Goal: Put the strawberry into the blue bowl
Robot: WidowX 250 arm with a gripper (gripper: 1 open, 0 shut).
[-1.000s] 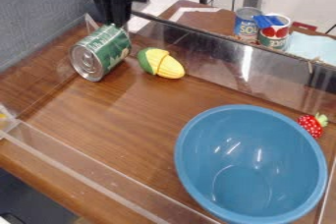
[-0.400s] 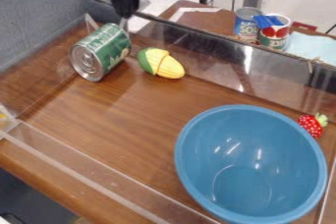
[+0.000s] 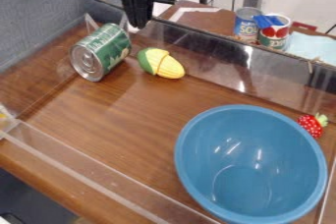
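The large light-blue bowl (image 3: 251, 163) stands empty at the front right of the wooden table. The tiny red strawberry (image 3: 312, 125) with a green top lies just outside the bowl's right rim, near the clear wall. My black gripper (image 3: 137, 22) hangs at the back left, pointing down, above the table behind the green can and far from the strawberry. Its fingers are pressed together with nothing between them.
A green can (image 3: 100, 51) lies on its side at the left. A yellow-green corn toy (image 3: 160, 64) sits beside it. Two small cans (image 3: 262, 28) stand beyond the clear back wall. A clear wall (image 3: 79, 174) also runs along the front edge.
The gripper has shifted rightward along the back, from above the green can towards the corn toy, and its fingers have come together. Nothing else moved.
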